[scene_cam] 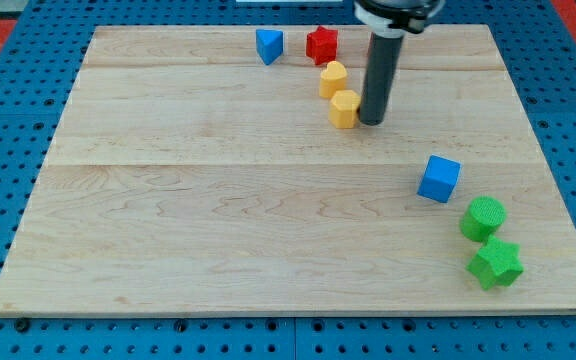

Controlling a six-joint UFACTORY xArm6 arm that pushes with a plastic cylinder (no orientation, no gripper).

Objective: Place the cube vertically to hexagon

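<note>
The blue cube (439,179) lies on the wooden board (218,220) at the view's right, below centre. A yellow hexagon block (344,109) sits near the view's top centre. My tip (371,121) stands right beside the yellow hexagon, at its right side, touching or nearly touching it. The blue cube is well below and to the right of my tip, apart from it.
A second yellow block (333,78) sits just above the hexagon. A red star block (321,44) and a blue triangular block (269,45) lie near the top edge. A green cylinder (483,218) and a green star block (495,263) lie at the lower right.
</note>
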